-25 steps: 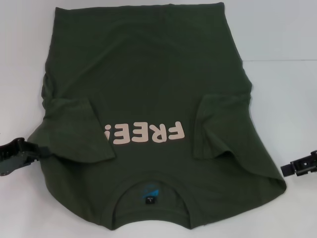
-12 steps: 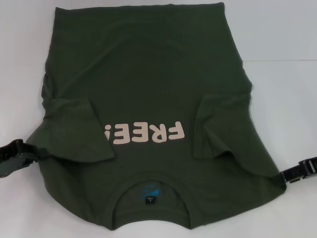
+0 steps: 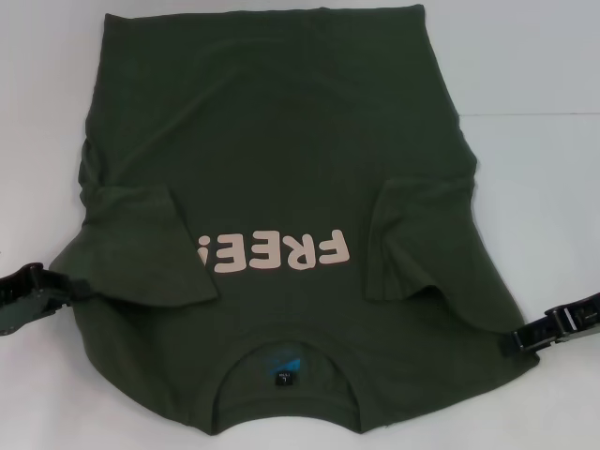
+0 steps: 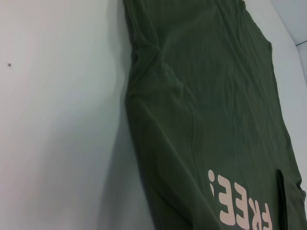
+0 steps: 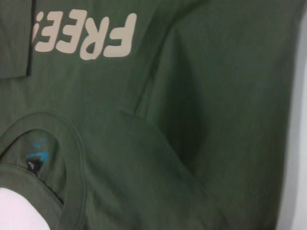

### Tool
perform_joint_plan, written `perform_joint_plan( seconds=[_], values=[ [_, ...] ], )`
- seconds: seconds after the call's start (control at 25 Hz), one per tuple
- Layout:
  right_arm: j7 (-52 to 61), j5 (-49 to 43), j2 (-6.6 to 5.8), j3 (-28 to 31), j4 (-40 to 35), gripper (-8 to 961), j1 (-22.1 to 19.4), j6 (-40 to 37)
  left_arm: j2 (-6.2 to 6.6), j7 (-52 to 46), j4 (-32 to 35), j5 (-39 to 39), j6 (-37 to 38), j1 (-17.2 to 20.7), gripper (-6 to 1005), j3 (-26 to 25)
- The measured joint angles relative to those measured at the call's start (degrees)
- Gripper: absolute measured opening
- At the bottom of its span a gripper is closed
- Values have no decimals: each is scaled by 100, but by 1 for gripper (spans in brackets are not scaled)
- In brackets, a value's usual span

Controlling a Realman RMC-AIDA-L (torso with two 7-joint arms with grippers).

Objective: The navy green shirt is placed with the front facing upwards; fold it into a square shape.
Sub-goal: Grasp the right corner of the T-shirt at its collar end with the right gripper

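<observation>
Shirt [image 3: 281, 169] is being approached: left gripper [image 3: 70, 286] at 9 o'clock, right gripper [image 3: 511, 342] at 4; finger opening can't be told. Both shoulder edges should be pinched evenly.

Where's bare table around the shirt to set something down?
Bare table lies right of the navy green shirt, beyond the right gripper, and left of it beyond the left gripper. Crowded: both near shoulders, where the grippers sit at the shirt's edges.

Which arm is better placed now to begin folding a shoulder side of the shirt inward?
Probably either: the left gripper and right gripper each touch a shoulder edge of the navy green shirt.
</observation>
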Motion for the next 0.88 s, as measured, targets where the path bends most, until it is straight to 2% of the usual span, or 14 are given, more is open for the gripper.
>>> perform_joint_plan(
  seconds=[0.32,0.64,0.88],
  values=[
    [43,-40,101,-154,5,629,110,-15,0,0,0,0,-4,-17,45,3],
    [213,-44,-45,-162,-50,628,65,-45,0,-2,0,0,-4,-17,46,3],
    [237,-118,-35,-193,-60,628,70,-39,0,-25,0,-4,-4,-10,45,3]
  ],
)
